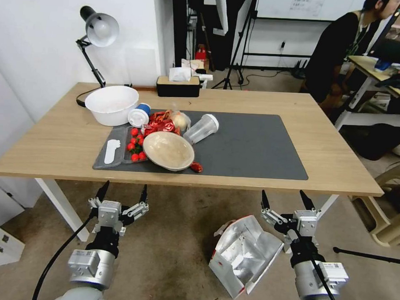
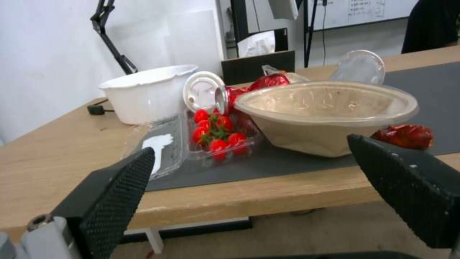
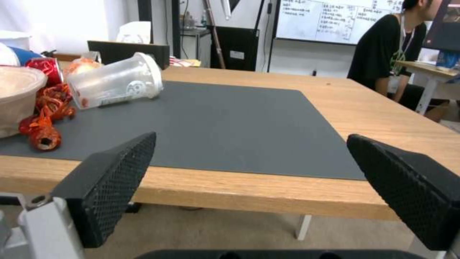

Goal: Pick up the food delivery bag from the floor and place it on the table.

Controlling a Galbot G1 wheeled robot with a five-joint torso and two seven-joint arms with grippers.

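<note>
You have no readable writing to go by: the whiteboard (image 3: pixel 335 19) behind the table carries lines too small to make out, and the clear plastic cup (image 1: pixel 201 129) lying on its side shows a round printed mark you cannot read from the right wrist view.

The food delivery bag (image 1: pixel 244 253) lies on the floor (image 1: pixel 169 255) just short of the table's (image 1: pixel 54 148) near edge, toward its right half, with the silver foil lining gaping upward and red edges showing along its lower side. Your right gripper (image 1: pixel 286 202) hangs just beside the bag's far right corner, fingers spread wide and empty. Your left gripper (image 1: pixel 123 193) hangs below the near edge toward the left, also spread wide and holding nothing.

On the table, the dark grey mat (image 1: pixel 253 148) is bare across its right half, which reaches almost to the near edge. The clutter sits on the mat's left end: a tan lidded bowl (image 1: pixel 168 151), a clear tray of cherry tomatoes (image 1: pixel 136 147), red wrappers (image 1: pixel 161 122), and a white bowl (image 1: pixel 112 104) off the mat toward the far left corner.

The bag's logo and handles are hard to tell among the crumpled foil. A black tripod leg (image 1: pixel 367 255) lies low on the floor to the right of your right arm.
</note>
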